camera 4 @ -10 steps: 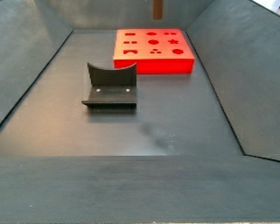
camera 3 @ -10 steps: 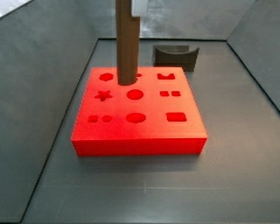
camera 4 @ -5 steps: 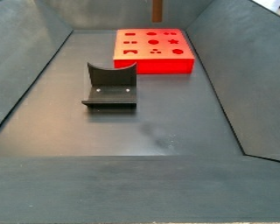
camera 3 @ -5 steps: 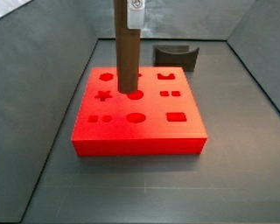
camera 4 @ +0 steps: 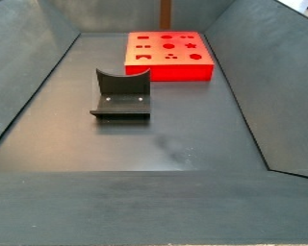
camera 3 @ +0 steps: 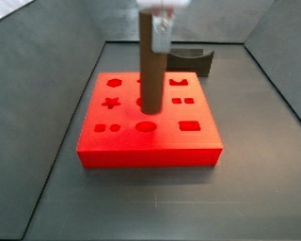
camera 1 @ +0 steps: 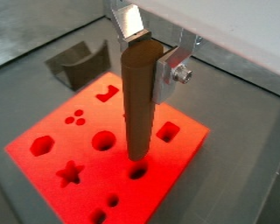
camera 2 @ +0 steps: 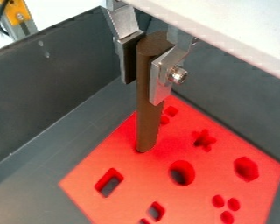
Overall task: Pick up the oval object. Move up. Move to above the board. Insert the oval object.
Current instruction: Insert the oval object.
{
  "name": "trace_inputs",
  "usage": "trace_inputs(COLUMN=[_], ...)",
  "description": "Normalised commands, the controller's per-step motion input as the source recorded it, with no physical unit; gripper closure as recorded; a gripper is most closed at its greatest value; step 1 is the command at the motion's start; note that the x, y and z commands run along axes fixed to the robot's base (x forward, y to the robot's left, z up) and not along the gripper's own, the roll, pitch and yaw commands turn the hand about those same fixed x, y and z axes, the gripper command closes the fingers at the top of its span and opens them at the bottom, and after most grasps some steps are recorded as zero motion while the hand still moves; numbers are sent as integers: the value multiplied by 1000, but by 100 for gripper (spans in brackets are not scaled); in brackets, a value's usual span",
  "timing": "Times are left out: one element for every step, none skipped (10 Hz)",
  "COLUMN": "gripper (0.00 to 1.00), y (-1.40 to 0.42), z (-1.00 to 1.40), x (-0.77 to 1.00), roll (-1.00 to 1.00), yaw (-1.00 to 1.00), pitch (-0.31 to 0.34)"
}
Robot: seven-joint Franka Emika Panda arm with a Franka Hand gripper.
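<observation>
Dark grey notched holder block (camera 4: pixel 120 93) on the grey floor (camera 4: pixel 183 144), sloped grey walls (camera 4: pixel 28 67) around, gripper unmentioned.

Pincer (camera 1: pixel 146 54) fingers brushed silver metal; oval object (camera 1: pixel 137 105) matt brown; board (camera 3: pixel 203 138) smooth red plastic.

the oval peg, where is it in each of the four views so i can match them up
Wrist view: the oval peg stands upright at centre, clamped in the hand, tip near a cut-out of the red board.
Wrist view: the peg at centre, tip at the board.
Side view: the peg upright above the board.
Side view: only a sliver of peg at the top edge, behind the board.
Shared landmark: the red board.
</observation>
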Motion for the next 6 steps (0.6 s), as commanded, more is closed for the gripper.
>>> trace_inputs(gripper=[100, 100, 100, 100, 100, 100], y=[-146, -77, 0, 0, 0, -20], z=[-223, -240, -220, -289, -94, 0], x=[-9, -123, -114, -211, 0, 0], roll=[113, 113, 71, 90, 0, 0], yaw=[-46, -14, 0, 0, 6, 0], pitch=[0, 0, 0, -26, -20, 0])
